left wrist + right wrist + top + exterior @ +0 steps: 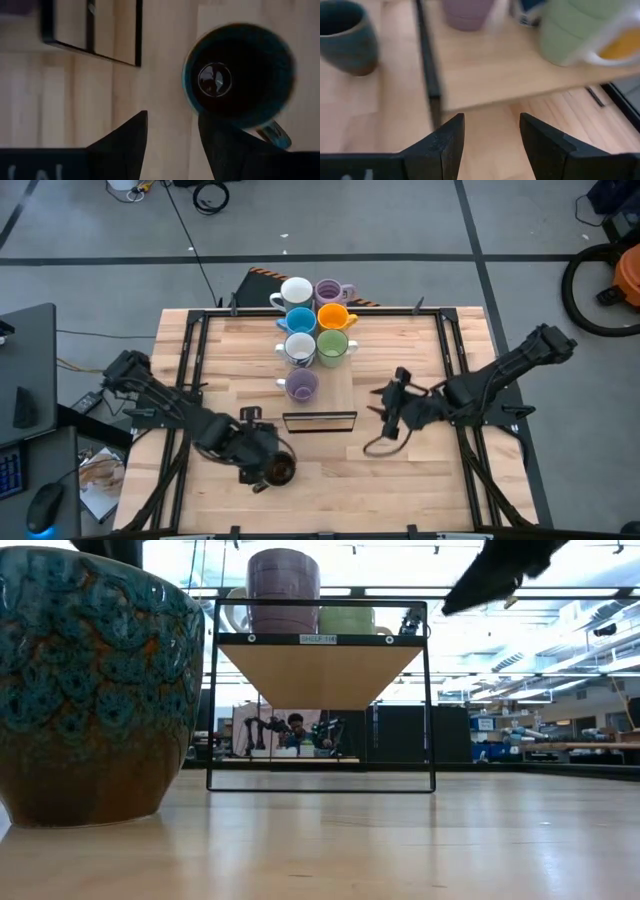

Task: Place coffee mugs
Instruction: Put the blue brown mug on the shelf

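Seven mugs stand on a raised wooden shelf (340, 380) in a black frame: white (296, 292), lilac (328, 290), blue (300, 320), orange (333, 316), white (300, 347), green (332, 345) and lilac (302, 385). The teal mug (280, 470), brown inside, stands upright on the table near its near edge; it fills the low view's left (90, 680). My left gripper (172, 145) is open and hovers over it, pointing down, with the gap beside the mug (240, 75). My right gripper (492, 145) is open, right of the shelf (385, 408). My left gripper: one finger (225, 140) covers the teal mug's rim (235, 122) next to the handle (275, 135), coming from above. Whether it touches the mug, I cannot tell. The mug stands upright on the table.
A black frame runs around the table (400, 470). A dark cable (375, 445) loops down from my right gripper. Bare wood lies between the shelf and the near edge. Beyond the table the low view shows a room with a person (296, 728).
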Action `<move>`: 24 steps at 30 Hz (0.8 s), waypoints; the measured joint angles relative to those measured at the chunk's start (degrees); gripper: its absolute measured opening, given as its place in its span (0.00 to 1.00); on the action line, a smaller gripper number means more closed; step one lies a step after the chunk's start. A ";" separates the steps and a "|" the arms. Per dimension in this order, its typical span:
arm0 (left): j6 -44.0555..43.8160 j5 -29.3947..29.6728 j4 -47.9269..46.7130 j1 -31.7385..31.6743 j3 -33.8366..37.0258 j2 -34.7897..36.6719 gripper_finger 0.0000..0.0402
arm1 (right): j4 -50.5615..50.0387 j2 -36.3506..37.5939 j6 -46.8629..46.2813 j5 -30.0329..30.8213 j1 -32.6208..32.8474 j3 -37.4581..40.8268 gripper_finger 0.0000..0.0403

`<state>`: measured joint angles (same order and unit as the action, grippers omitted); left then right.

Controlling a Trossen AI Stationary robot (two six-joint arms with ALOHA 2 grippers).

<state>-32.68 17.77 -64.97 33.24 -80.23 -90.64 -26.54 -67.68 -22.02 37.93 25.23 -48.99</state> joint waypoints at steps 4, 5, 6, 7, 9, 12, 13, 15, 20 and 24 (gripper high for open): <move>0.02 2.17 -0.47 1.19 0.02 3.14 0.44 | -0.15 -5.80 1.21 0.04 4.53 -6.06 0.49; -0.11 2.51 -0.41 1.40 0.02 4.04 0.44 | -0.11 -7.33 2.08 0.02 5.38 -7.63 0.49; -0.42 2.91 -0.13 1.44 0.01 4.88 0.43 | -0.19 -8.92 2.95 0.03 6.22 -9.25 0.49; -0.78 3.23 -0.02 1.44 -0.02 5.70 0.43 | -0.23 -10.48 4.14 0.03 6.92 -10.84 0.49; -1.38 3.23 -0.08 1.63 0.00 6.92 0.43 | -0.09 -13.46 6.73 0.03 8.18 -13.90 0.49; -2.20 3.23 0.04 1.72 0.00 9.06 0.43 | 1.40 -18.03 10.33 -0.40 9.30 -18.34 0.49; -2.66 3.23 0.25 1.74 0.00 9.67 0.43 | 2.00 -19.63 11.42 -1.34 9.43 -19.88 0.49; -3.67 3.22 0.78 1.71 0.00 10.80 0.43 | 3.72 -23.06 13.57 -3.89 9.60 -23.10 0.49; -7.70 2.71 2.85 1.72 -0.04 13.66 0.43 | 4.30 -31.72 18.24 -7.80 9.13 -31.64 0.49; -11.10 0.70 3.66 1.77 -0.04 14.92 0.43 | 4.26 -38.01 22.69 -11.91 8.29 -37.67 0.49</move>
<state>-43.78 18.47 -61.32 35.01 -80.27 -75.72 -22.28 -105.69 0.68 26.02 33.51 -86.66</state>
